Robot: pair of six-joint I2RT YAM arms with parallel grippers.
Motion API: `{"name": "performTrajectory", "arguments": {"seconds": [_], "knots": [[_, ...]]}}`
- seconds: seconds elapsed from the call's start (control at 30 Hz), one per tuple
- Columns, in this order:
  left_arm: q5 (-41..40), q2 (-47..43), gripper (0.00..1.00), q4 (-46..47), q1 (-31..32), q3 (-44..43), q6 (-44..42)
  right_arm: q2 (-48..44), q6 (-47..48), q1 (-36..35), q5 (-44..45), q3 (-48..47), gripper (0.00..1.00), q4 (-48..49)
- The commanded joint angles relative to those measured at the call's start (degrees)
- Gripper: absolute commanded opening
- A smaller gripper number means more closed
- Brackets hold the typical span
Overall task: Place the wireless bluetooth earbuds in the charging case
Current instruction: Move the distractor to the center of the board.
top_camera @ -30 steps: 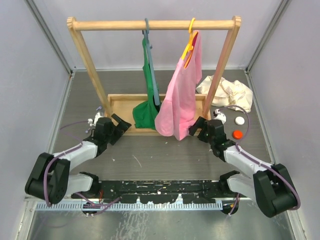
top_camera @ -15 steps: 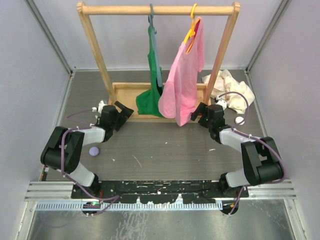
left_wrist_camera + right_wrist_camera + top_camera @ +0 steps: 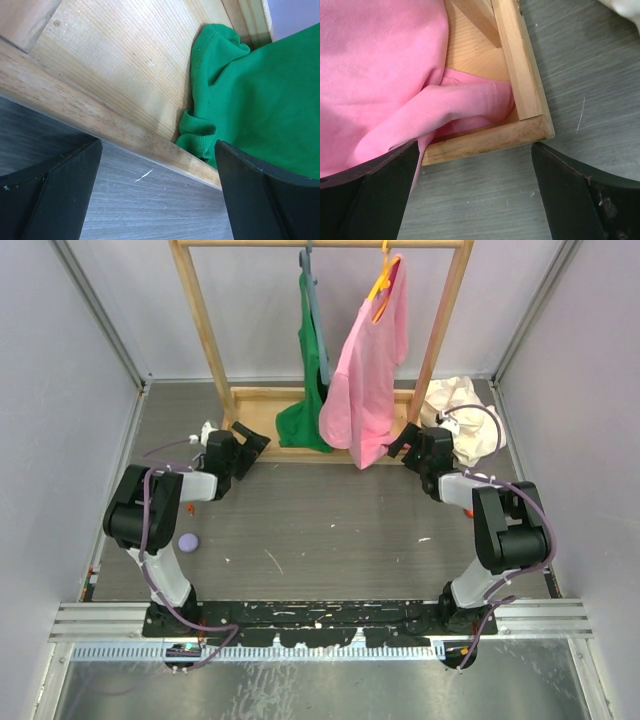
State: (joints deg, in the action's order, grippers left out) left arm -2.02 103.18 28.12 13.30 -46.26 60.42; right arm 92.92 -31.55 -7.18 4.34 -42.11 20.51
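Note:
I cannot make out any earbuds or a charging case in any view. A small lilac round thing (image 3: 188, 540) lies on the grey table by the left arm; I cannot tell what it is. My left gripper (image 3: 250, 440) is open and empty, low over the table at the front left edge of the wooden rack base (image 3: 262, 400). In the left wrist view (image 3: 157, 200) it faces the base rail (image 3: 100, 125) and a green garment (image 3: 250, 95). My right gripper (image 3: 405, 443) is open and empty at the base's front right corner (image 3: 530, 127), next to pink cloth (image 3: 385, 75).
A wooden clothes rack (image 3: 198, 320) stands at the back with a green top (image 3: 312, 390) and a pink top (image 3: 370, 370) on hangers. A crumpled cream cloth (image 3: 468, 415) lies at the back right. A tiny red thing (image 3: 190, 508) lies near the left arm.
Both grippers have moved away from the near edge towards the rack base, with the arms reaching farther out. The rack now sits higher in the view. The lilac round thing has come into view.

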Motion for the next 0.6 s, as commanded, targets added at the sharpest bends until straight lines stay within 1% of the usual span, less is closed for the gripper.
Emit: {"name": "performTrajectory", "arguments": {"seconds": [0.0, 0.1, 0.2, 0.37, 0.57], "knots": [[0.5, 2.6, 0.98, 5.0, -1.0, -3.5, -2.3, 1.9, 2.4, 1.7, -0.5, -5.0, 1.0, 6.6], [2.8, 4.2, 0.98, 4.1, -0.9, -5.6, -3.0, 3.4, 3.1, 2.0, -1.7, -6.7, 1.0, 5.4], [3.3, 3.3, 0.98, 4.1, -0.9, -4.7, -3.1, 2.2, 3.4, 2.0, -2.4, -5.7, 1.0, 5.1], [2.5, -1.6, 0.98, 1.5, -0.9, -2.6, -4.6, -2.8, 3.5, 2.0, -2.3, -2.5, 1.0, 3.7], [2.0, -8.8, 0.98, -4.2, -0.9, 0.6, -6.8, -10.5, 3.8, 2.0, -1.6, 0.2, 1.0, -2.2]]}}
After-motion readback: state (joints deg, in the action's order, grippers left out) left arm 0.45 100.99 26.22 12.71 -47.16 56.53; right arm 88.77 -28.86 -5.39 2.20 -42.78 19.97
